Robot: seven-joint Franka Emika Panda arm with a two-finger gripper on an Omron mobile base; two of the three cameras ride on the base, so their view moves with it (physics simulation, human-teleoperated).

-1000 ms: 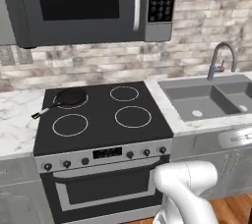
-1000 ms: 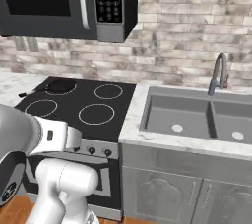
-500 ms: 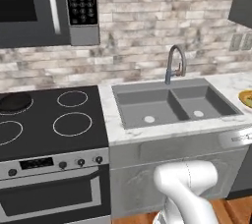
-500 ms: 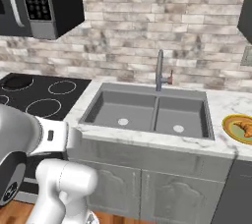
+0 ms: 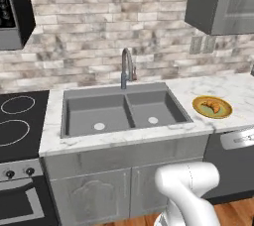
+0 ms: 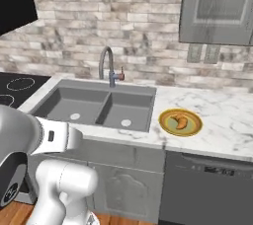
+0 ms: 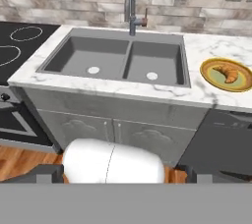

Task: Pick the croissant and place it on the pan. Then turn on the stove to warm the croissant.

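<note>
Stove [image 5: 15,121] seen at far left, burner rings visible. Double sink [image 5: 124,111] with faucet [image 5: 127,66] set mid-counter [image 6: 222,120]. Croissant [image 5: 213,104] laid on yellow plate [image 5: 201,108], right of sink, well apart from stove. Jaws state cannot be told.

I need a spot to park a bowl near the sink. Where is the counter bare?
Bare marble lies right of the plate holding the croissant, toward the wall outlets. A narrower bare strip runs between the sink and the stove. Behind the faucet it is tight.
</note>
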